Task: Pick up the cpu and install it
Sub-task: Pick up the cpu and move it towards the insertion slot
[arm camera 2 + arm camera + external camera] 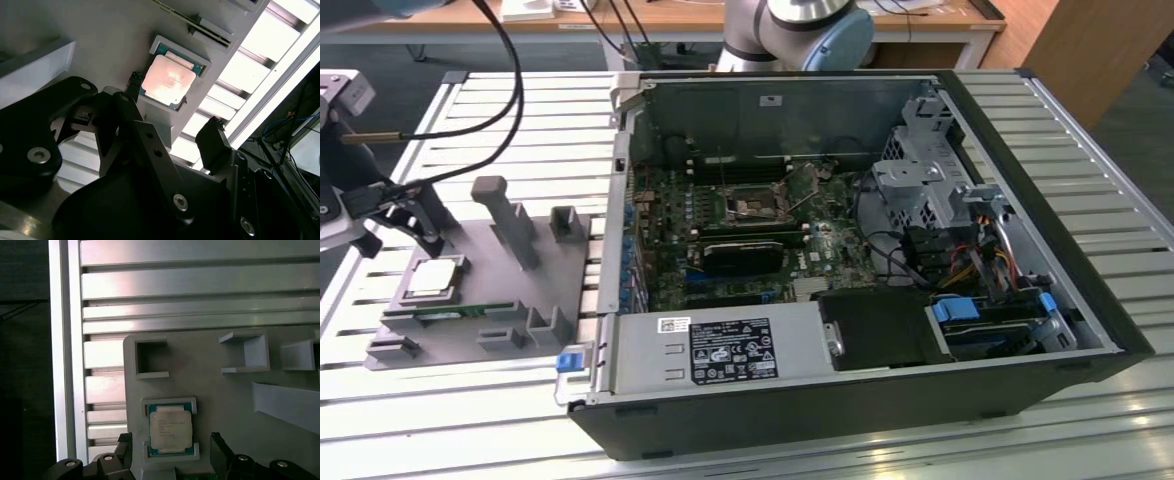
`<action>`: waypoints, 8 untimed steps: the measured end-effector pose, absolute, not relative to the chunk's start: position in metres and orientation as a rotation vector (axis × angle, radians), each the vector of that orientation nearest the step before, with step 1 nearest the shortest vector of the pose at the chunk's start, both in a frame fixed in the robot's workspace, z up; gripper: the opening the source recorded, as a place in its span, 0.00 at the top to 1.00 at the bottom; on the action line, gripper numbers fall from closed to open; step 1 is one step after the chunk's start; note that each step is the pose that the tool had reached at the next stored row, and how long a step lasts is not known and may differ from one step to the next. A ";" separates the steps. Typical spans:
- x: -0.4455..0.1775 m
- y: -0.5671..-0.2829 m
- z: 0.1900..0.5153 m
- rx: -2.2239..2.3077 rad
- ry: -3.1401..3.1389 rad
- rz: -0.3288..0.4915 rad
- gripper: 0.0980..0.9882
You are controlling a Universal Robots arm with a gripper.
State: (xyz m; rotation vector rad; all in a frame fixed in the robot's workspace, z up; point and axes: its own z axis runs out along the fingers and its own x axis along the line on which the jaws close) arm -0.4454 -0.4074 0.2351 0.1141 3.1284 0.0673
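1. Cpu (431,278) lies flat, shiny lid up, in its recess on the grey parts holder (520,290), at the lower left of the exterior view and well apart from the open computer case (854,400). It has not been lifted.
2. In both wrist views the chip (171,428) (168,80) sits in a raised frame, level and square in its seat.
3. The gripper (170,438) has its jaws spread wide and holds nothing. One dark finger shows on each side of the chip's frame, so the cpu lies along the line between them.
4. The chip is close to square, so it has no real long axis. In the first wrist view its side edges run roughly parallel to the fingers' inner faces.
5. In the exterior view the gripper (394,205) hangs at the left edge, above the holder. It appears to be clear of the chip, though how far above cannot be told from here.
6. The empty socket (754,208) sits on the board inside the case, toward the exterior view's right of the holder.
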 end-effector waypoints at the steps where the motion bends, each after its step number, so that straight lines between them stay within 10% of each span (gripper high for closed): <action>1: -0.445 -0.407 0.234 0.114 3.128 0.067 0.30; 8: -0.445 -0.407 0.229 0.114 3.128 0.067 0.30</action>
